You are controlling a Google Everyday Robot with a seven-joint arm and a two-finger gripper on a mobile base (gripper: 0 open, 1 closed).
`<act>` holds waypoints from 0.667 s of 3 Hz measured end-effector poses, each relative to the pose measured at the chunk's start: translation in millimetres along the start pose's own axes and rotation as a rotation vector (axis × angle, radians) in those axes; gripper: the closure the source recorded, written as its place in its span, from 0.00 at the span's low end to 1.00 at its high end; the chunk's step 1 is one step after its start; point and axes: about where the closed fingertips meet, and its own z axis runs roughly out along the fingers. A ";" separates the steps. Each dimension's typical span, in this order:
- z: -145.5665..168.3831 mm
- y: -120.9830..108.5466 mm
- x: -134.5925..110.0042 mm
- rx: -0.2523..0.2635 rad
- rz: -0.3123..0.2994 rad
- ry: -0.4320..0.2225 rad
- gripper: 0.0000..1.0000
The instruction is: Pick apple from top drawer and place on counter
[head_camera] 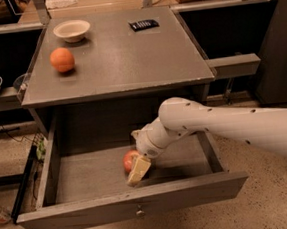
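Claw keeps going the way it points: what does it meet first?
Probably the small round red apple right at the claw, inside the open grey wooden drawer; otherwise the drawer floor, depth being unclear.

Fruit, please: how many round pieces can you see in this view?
2. The orange sits on the counter, left side; the apple lies in the open top drawer, beside the gripper reaching in there. The arm hides part of the drawer floor.

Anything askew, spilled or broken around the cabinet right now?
Nothing stands out. The top drawer is pulled open and the pincer is down inside it at the apple. The orange and bowl sit on the counter, nothing spilled.
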 end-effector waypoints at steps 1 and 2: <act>9.3 -3.5 -6.4 -0.012 -0.003 -0.019 0.00; 9.4 -3.5 -6.4 -0.012 -0.003 -0.019 0.00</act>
